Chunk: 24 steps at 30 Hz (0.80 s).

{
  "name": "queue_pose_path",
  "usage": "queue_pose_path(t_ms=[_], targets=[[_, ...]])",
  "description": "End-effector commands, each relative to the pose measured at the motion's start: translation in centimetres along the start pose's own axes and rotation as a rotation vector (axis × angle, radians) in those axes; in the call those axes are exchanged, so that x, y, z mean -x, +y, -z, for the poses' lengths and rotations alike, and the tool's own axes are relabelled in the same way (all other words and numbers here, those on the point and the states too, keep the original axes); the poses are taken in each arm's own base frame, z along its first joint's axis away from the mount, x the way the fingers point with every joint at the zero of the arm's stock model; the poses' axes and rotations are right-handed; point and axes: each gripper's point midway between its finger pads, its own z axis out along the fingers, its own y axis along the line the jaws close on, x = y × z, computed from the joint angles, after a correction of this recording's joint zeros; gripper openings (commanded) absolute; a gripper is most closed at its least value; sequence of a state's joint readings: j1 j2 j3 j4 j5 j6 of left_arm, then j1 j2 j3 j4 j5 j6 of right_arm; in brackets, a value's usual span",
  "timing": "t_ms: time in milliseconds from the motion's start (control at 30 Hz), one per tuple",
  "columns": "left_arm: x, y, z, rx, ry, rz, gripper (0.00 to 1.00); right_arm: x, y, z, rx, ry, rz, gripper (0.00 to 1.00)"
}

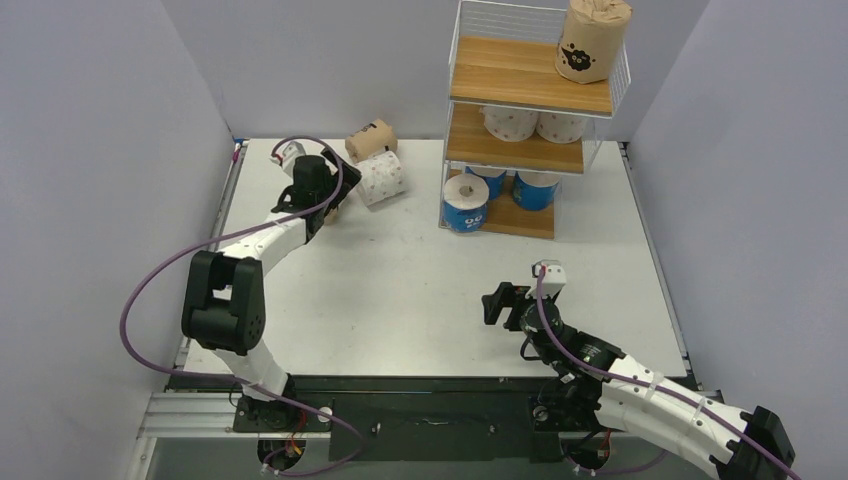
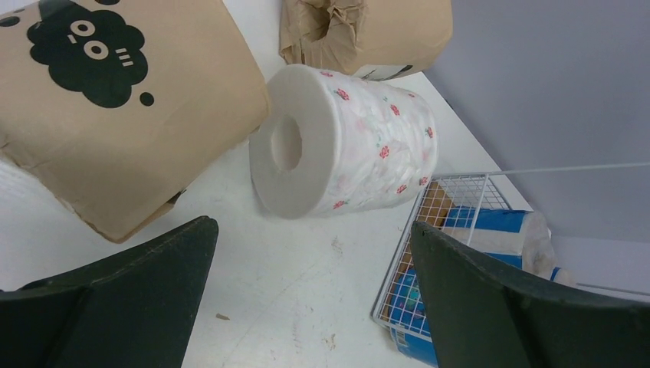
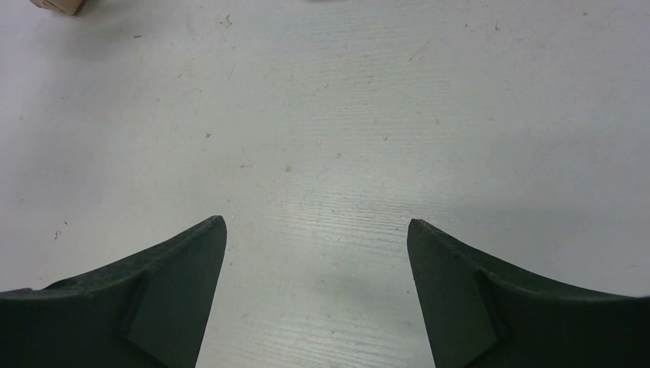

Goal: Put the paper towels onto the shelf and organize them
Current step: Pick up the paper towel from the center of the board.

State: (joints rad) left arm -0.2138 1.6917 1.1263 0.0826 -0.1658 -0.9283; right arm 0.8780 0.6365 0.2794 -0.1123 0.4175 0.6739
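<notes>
The shelf (image 1: 530, 75) stands at the back right. A brown paper towel roll (image 1: 592, 40) stands on its top tier, two white rolls (image 1: 510, 122) sit on the middle tier and blue-and-white rolls (image 1: 466, 203) are on the bottom. On the table lie two brown rolls (image 1: 371, 139) and a white pink-dotted roll (image 1: 381, 178). My left gripper (image 1: 325, 200) hovers open over the table beside them. In the left wrist view a brown roll with a black mark (image 2: 115, 100) lies just left of the open left gripper (image 2: 313, 226), the dotted roll (image 2: 345, 149) ahead. My right gripper (image 1: 503, 302) is open and holds nothing.
The shelf's wire side (image 2: 460, 207) and blue rolls (image 2: 498, 230) show at the right of the left wrist view. Grey walls enclose the table (image 1: 420, 290) on three sides. The right gripper (image 3: 316, 222) sees only bare tabletop, with a brown corner (image 3: 57, 6) at top left.
</notes>
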Motion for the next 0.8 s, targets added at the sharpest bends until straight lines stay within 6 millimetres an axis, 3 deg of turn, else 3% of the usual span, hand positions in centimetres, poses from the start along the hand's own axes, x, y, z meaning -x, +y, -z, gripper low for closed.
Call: queue_pose_path(t_ms=[0, 267, 467, 767], targets=[[2.6, -3.4, -0.9, -0.112, -0.062, -0.011, 0.96, 1.4, 0.3, 0.3, -0.005, -0.032, 0.004, 0.83], [2.3, -4.6, -2.7, -0.176, -0.065, -0.032, 0.96, 1.9, 0.3, 0.4, -0.01, -0.042, 0.013, 0.83], [0.9, -3.6, -4.2, -0.151, -0.029, -0.049, 0.97, 1.8, 0.0, 0.4, -0.018, -0.047, 0.015, 0.82], [-0.4, -3.9, -5.3, -0.146, -0.014, -0.061, 0.97, 1.7, -0.2, 0.5, -0.023, -0.051, 0.006, 0.82]])
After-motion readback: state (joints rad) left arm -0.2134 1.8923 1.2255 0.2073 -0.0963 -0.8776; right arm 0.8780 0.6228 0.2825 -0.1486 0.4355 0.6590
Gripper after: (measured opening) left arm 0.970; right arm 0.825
